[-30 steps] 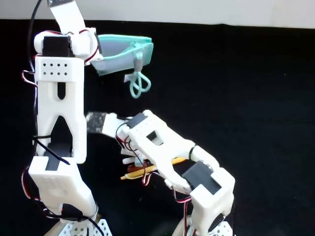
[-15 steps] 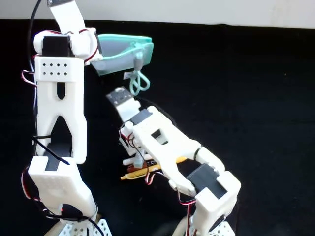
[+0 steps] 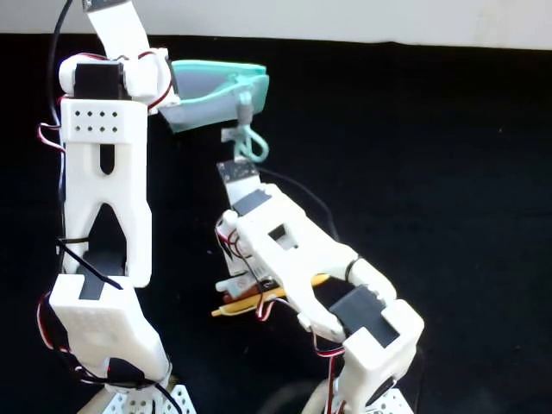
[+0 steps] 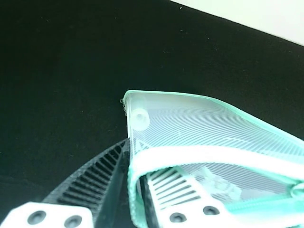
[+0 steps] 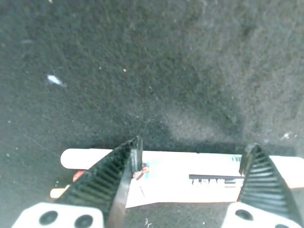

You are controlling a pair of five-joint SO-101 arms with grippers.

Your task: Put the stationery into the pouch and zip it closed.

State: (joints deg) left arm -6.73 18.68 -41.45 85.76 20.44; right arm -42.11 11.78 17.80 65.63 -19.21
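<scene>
Left gripper point(image 4: 134, 164) clamped on the edge of a mint-green translucent zip pouch point(image 4: 199, 137), near the table's far side. Right gripper point(image 5: 192, 147) spread wide, holding nothing. A white flat stationery bar point(image 5: 190, 178) shows between its jaws, lying on the black table cloth point(image 5: 142, 57). Under that arm, yellow and orange pens point(image 3: 246, 304).

Bright, even light (glare on the white arms point(image 3: 103, 172)) over a dark, matte table point(image 3: 448, 224).
</scene>
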